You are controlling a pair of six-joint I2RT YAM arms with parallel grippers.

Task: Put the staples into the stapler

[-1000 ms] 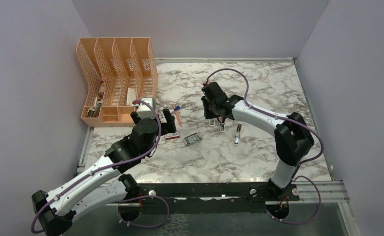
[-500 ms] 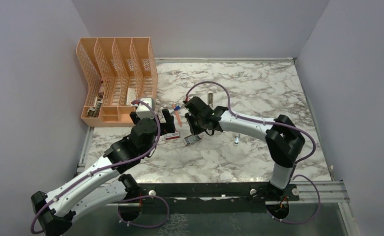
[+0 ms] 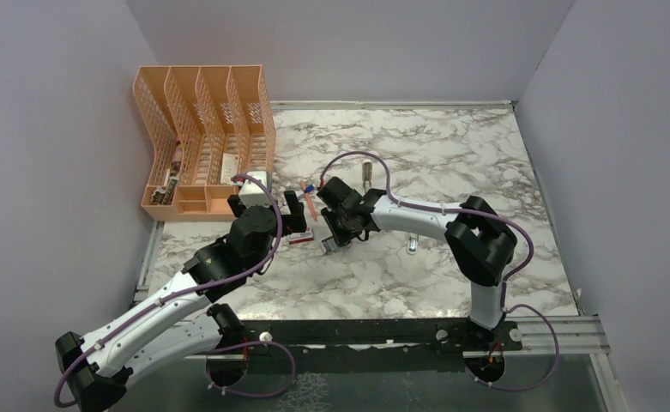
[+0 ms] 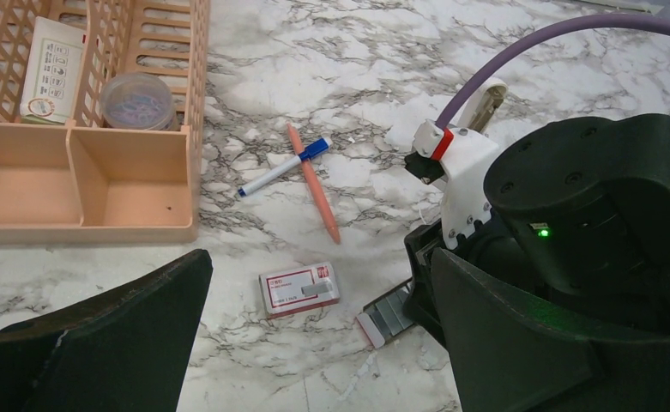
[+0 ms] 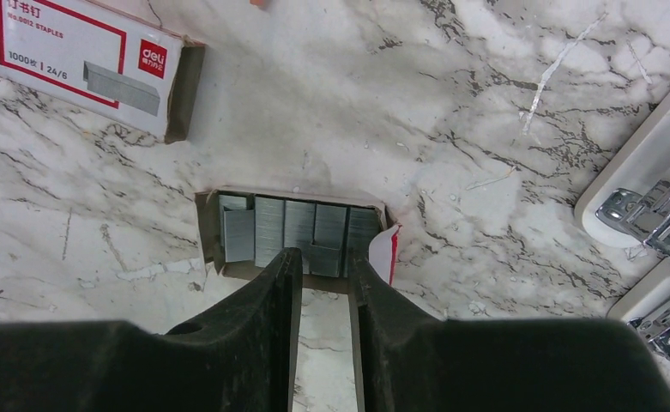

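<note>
Staples (image 5: 301,227): lying in opened tray (image 5: 385,247) on desk (image 5: 451,103), stapler (image 5: 636,184) nearby. Right claw (image 5: 320,257): straddling one strip, nearly together, grip unclear; I am advising a square single-strip pinch. Left claw (image 4: 320,275): gaping.

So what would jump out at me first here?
Probably the right gripper, nose-down over a small heap of grey staples in the middle of the table, its fingers nearly together at the heap's edge. The white stapler lies opened up just to one side, and a tall orange file rack stands at the far left.
</note>
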